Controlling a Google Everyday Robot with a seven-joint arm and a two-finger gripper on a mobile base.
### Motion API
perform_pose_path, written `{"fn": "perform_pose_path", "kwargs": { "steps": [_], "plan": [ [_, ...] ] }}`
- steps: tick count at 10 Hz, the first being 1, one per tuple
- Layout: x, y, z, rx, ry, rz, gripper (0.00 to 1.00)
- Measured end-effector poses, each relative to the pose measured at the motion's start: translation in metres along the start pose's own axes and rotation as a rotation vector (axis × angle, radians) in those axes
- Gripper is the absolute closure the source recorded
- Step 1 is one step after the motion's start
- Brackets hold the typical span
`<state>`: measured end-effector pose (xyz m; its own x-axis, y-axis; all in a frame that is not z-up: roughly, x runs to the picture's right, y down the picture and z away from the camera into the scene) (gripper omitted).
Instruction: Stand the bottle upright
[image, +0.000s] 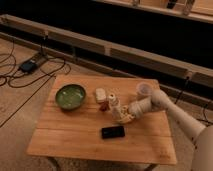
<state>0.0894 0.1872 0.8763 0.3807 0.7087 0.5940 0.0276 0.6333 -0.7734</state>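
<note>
The bottle, small, slim and white, is near the middle of the wooden table. It leans, with its cap end up and to the left. My gripper comes in from the right on a pale arm and is shut on the bottle's lower end. A small red patch shows just left of the bottle; whether it belongs to the bottle's label I cannot tell.
A green bowl sits at the table's left. A small white block lies between the bowl and the bottle. A black phone lies in front of the gripper, and a translucent cup stands behind the arm. Cables lie on the floor at left.
</note>
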Motion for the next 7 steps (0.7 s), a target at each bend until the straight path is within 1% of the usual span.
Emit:
{"fn": "perform_pose_path", "kwargs": {
  "steps": [1,4,6,7],
  "plan": [
    [0.0049,-0.0004,0.0035,-0.002,-0.021,0.0,1.0],
    [-0.0014,-0.0019,0.0065,-0.003,-0.011,0.003,0.99],
    [-0.0039,-0.0015,0.0058,-0.004,-0.007,0.004,0.83],
    [-0.0046,-0.0011,0.0056,-0.005,-0.007,0.004,0.73]
  ]
}}
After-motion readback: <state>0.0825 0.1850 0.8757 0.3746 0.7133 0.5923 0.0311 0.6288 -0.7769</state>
